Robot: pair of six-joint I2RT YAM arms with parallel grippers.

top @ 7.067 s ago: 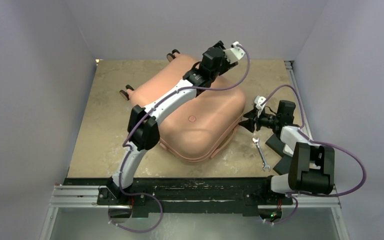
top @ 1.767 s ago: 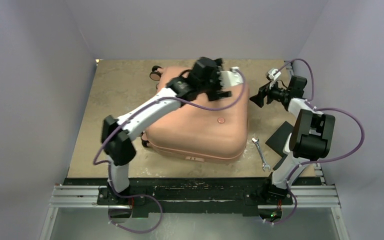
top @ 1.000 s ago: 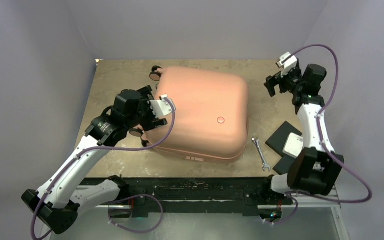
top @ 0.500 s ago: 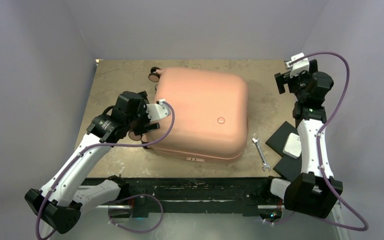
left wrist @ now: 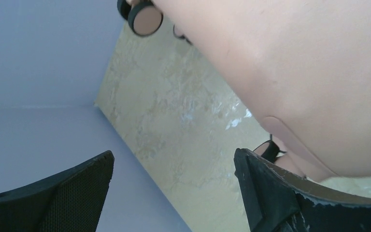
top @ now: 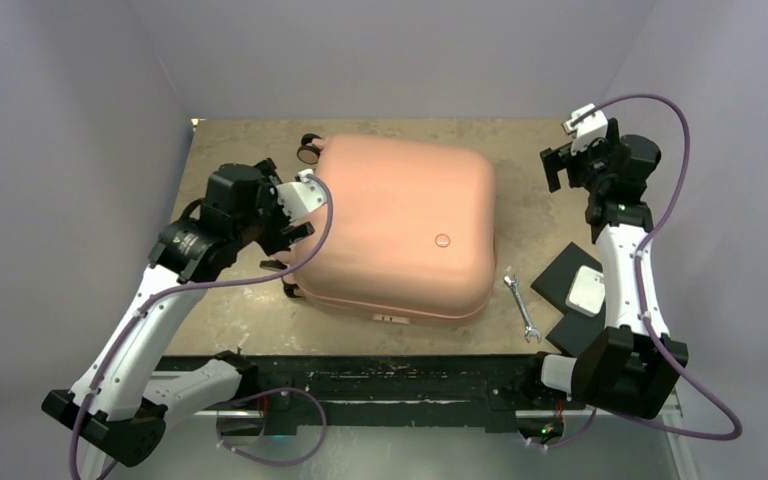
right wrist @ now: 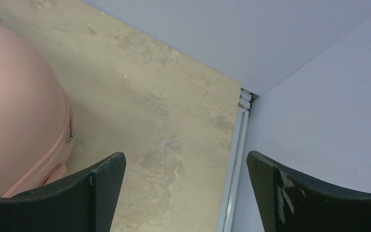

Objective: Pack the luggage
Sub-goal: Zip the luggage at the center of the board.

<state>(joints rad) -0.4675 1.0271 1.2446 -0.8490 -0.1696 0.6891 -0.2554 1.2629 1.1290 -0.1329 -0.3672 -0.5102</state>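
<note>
The luggage (top: 400,225) is a salmon-pink hard-shell suitcase lying flat and closed in the middle of the table, with dark wheels (top: 309,152) at its far left corner. My left gripper (top: 288,222) hovers open beside its left side, touching nothing. In the left wrist view that gripper (left wrist: 174,188) frames bare table, with the luggage shell (left wrist: 294,72) and a wheel (left wrist: 145,17) above. My right gripper (top: 558,168) hangs open over the far right corner, away from the luggage. The right wrist view shows this gripper (right wrist: 186,183) empty, with the luggage edge (right wrist: 14,106) at the left.
A silver wrench (top: 522,308) lies on the table right of the suitcase. Two flat black pads (top: 560,272) (top: 572,332) lie at the near right, a small white flat item (top: 588,290) on one. Grey walls enclose the table; a metal rail (right wrist: 234,159) runs along its right edge.
My left gripper has drifted toward the near end and over to the suitcase's left side. The right gripper has risen and moved toward the far right corner. The suitcase has turned.
</note>
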